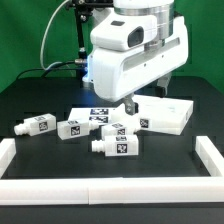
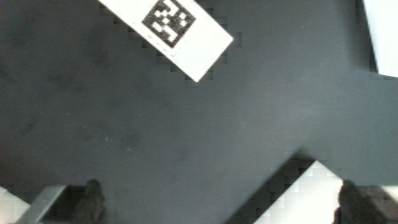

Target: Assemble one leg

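Several white legs with black-and-white tags lie on the black table: one (image 1: 35,125) at the exterior view's left, one (image 1: 73,129) beside it, one (image 1: 121,128) in the middle and one (image 1: 115,147) nearest the front. The flat white tabletop (image 1: 166,113) lies at the exterior view's right. My gripper (image 1: 131,103) hangs above the table between the middle leg and the tabletop's near corner. In the wrist view the gripper (image 2: 222,212) is open with nothing between its dark fingers (image 2: 71,205). A white corner of the tabletop (image 2: 320,190) shows by one finger. Part of a leg shows at the wrist view's lower left edge.
The marker board (image 1: 95,113) lies flat behind the legs and shows in the wrist view (image 2: 173,30) too. A low white wall (image 1: 110,190) borders the table's front, with side walls at the exterior view's left (image 1: 8,152) and right (image 1: 210,156).
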You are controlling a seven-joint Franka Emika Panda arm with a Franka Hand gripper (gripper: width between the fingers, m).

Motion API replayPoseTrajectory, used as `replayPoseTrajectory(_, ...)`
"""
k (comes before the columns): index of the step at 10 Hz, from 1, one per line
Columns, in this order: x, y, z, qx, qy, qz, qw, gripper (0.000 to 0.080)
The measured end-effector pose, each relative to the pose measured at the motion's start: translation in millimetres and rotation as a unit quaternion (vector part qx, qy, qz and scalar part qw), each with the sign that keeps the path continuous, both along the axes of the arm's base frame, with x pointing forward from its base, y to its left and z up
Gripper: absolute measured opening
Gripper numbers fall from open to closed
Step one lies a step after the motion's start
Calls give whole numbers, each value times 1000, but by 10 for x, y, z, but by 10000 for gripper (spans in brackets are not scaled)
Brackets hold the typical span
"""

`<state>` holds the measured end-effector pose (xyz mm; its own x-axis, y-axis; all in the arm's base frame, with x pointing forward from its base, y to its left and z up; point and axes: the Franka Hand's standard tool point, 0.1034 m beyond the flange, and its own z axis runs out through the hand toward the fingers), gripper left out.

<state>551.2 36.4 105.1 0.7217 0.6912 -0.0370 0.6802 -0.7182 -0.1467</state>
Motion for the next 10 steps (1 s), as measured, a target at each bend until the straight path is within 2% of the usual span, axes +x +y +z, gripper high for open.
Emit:
replayPoseTrajectory(4, -5, -24, -18, 0, -2, 4, 1000, 649)
replayPoseTrajectory(6, -128, -236, -211, 3, -27, 74, 997, 649)
replayPoseTrajectory(7, -193, -281, -307, 3, -43, 108, 993, 649)
replayPoseTrajectory(9, -263, -295, -449, 0, -63, 145, 987, 649)
replayPoseTrajectory(10, -263, -293, -447, 0, -61, 143, 988, 649)
